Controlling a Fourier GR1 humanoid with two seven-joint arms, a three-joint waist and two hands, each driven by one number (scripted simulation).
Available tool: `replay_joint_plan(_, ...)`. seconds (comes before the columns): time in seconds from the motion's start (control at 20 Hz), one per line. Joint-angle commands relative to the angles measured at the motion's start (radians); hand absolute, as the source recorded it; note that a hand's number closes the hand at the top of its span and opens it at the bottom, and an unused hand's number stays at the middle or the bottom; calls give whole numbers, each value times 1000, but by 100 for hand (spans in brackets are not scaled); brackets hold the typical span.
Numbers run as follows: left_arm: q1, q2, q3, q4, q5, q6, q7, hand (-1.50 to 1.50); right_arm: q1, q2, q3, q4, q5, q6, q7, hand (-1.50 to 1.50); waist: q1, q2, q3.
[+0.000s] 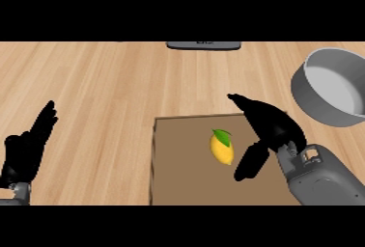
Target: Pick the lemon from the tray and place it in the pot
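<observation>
A yellow lemon (222,147) with a green leaf at its far end lies on the brown tray (182,164) in the lower middle of the head view. My right hand (269,126) hovers just right of the lemon, open, fingers stretched toward the far side and thumb hanging down beside the fruit, not touching it. The grey pot (332,87) stands at the right edge, beyond the hand, its inside bare. At the left edge my left hand (25,149) rests open with fingers up.
A dark grey flat object (204,45) lies at the counter's far edge, top middle. Bare wooden counter (100,87) stretches between the left hand and the tray and beyond the tray.
</observation>
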Motion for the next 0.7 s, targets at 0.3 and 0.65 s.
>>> replay_joint_plan(0.3, 40, -9, 17, -48, -30, -7, 21, 0, -115, 98, 26, 175, -8, 119, 139, -150, -13, -4, 1)
replay_joint_plan(0.65, 32, -39, 22, -52, -30, -16, 27, 0, -125, 189, 104, 302, 62, 99, 125, -150, -10, -3, 2)
